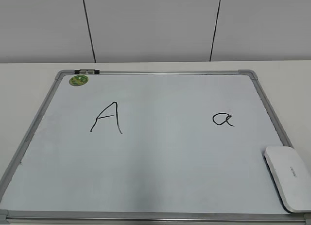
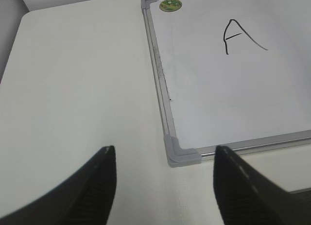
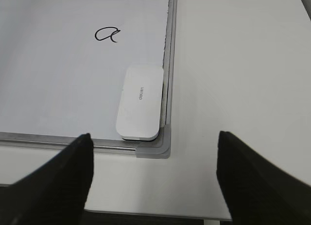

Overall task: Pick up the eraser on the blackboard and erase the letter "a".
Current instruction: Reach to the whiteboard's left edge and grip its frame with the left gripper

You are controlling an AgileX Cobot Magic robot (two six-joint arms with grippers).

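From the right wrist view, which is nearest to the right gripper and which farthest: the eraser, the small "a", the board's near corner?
1. Grey corner of the blackboard, just ahead of the right gripper.
2. Eraser, by the right frame.
3. Letter "a", farther up, left.

We find a pale cream worktop (image 1: 29, 84) with a matte, unmarked surface, extending beyond both sides of the exterior view. Its far left corner is rounded in the left wrist view. Behind it stands a light grey panelled wall (image 1: 150, 25), divided by two thin dark vertical seams. We note even, diffuse lighting with only faint, soft shadows.
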